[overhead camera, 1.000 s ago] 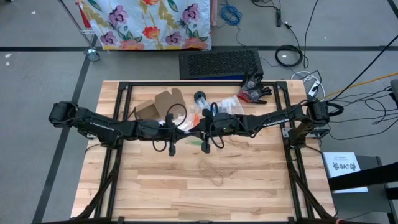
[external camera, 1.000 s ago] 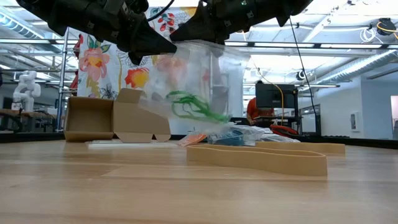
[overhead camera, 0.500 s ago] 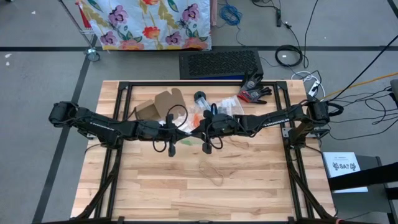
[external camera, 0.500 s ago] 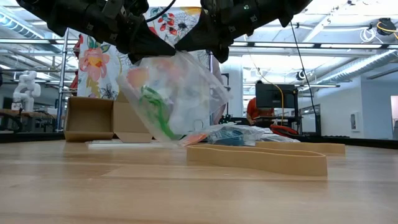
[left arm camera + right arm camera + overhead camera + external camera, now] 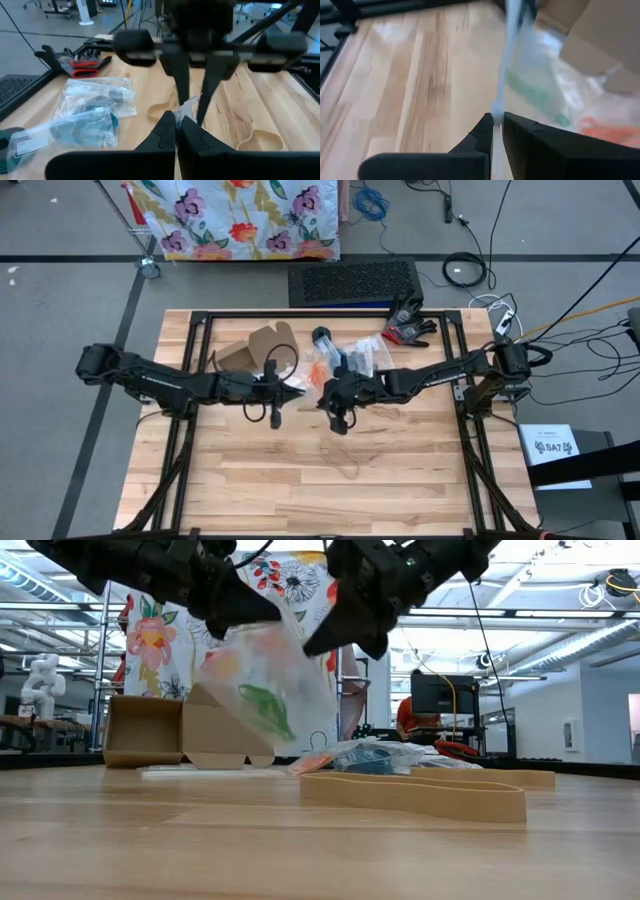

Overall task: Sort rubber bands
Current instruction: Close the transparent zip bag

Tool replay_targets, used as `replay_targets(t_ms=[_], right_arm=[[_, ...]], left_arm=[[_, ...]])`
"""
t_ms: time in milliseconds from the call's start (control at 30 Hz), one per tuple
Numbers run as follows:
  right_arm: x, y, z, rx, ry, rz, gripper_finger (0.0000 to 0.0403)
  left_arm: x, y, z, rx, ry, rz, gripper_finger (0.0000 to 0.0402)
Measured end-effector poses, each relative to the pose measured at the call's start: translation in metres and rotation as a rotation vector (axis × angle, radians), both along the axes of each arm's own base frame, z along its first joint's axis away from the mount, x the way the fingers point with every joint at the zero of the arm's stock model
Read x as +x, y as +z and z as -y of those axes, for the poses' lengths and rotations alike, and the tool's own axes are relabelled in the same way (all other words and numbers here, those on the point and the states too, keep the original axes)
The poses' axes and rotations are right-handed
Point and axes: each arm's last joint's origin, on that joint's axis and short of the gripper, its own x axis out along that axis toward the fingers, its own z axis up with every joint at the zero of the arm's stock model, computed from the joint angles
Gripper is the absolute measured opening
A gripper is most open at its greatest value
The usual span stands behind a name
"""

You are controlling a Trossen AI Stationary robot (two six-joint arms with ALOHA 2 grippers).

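I see the left gripper (image 5: 297, 390) clenched on the top edge of a clear bag (image 5: 262, 690), which hangs above mid-table with green bands (image 5: 265, 710) inside. To its right, the right gripper (image 5: 322, 393) pinches a sliver of the same bag. If that grip slips, the bag can swing and spill. Tan bands (image 5: 415, 795) lie loose on the near table (image 5: 400, 480).

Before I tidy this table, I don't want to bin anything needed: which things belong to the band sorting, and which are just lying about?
Job: green rubber bands in the clear bag held up by the left gripper, right gripper alongside; tan rubber band on the table; orange rubber bands.
Lying about: cardboard box; gloves.
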Motion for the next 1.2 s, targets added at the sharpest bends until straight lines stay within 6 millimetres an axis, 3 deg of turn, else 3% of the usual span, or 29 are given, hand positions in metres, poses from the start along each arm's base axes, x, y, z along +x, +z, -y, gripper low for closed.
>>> replay_targets(t_ms=[333,600,900,1200], right_arm=[[-0.011,-0.012,-0.016,0.035,0.006,-0.159,0.0018],[-0.009,-0.010,-0.017,0.005,0.044,-0.128,0.0025],[0.004,0.005,0.000,-0.041,0.022,0.075,0.0110],[0.003,0.002,0.016,-0.023,-0.026,0.037,0.0164]], left_arm=[[-0.010,0.016,-0.001,0.015,-0.004,0.059,0.0000],[-0.011,0.013,-0.001,-0.009,0.006,0.032,0.0000],[-0.012,0.006,0.000,-0.057,0.007,-0.041,0.0000],[-0.013,0.001,0.001,-0.079,0.000,-0.082,0.0000]])
